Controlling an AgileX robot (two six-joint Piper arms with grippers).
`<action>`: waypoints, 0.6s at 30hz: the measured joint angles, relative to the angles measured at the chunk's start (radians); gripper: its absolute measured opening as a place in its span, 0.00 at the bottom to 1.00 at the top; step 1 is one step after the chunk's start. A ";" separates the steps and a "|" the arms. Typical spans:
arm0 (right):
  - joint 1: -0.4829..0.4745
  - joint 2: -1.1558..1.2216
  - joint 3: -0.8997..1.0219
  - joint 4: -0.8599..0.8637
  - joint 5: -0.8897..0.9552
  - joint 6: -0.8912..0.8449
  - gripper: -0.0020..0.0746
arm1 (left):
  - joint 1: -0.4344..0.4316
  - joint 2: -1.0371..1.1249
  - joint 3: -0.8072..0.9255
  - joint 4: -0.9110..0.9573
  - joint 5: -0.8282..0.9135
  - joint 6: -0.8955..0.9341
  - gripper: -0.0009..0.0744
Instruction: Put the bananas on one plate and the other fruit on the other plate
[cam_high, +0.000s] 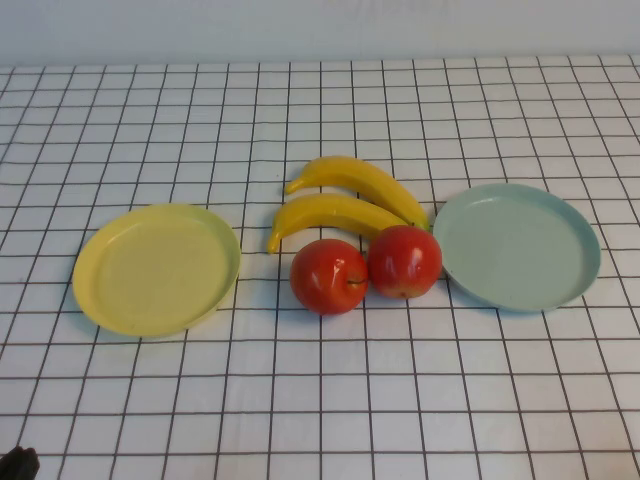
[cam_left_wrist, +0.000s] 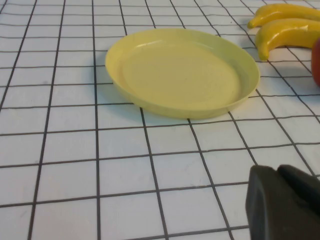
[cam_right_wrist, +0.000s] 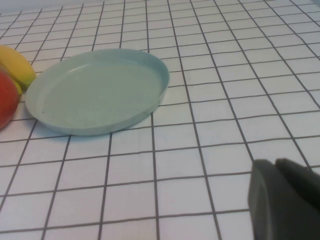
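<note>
High view, gridded white tablecloth (cam_high: 330, 400), both jaws nearside

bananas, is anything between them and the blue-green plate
Nothing visible. The front banana and back banana lie just left of the blue-green plate, with the back banana's tip right at its rim. The right apple sits nearer the robot. The left tool and right tool are parked near the robot.
</note>
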 joint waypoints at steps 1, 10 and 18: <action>0.000 0.000 0.000 0.000 0.000 0.000 0.01 | 0.000 0.000 0.000 0.000 0.000 0.000 0.01; 0.000 0.000 0.000 0.000 0.000 0.000 0.01 | 0.000 0.000 0.000 -0.035 -0.011 0.000 0.01; 0.000 0.000 0.000 0.000 0.000 0.000 0.01 | 0.000 0.000 0.000 -0.337 -0.093 -0.023 0.01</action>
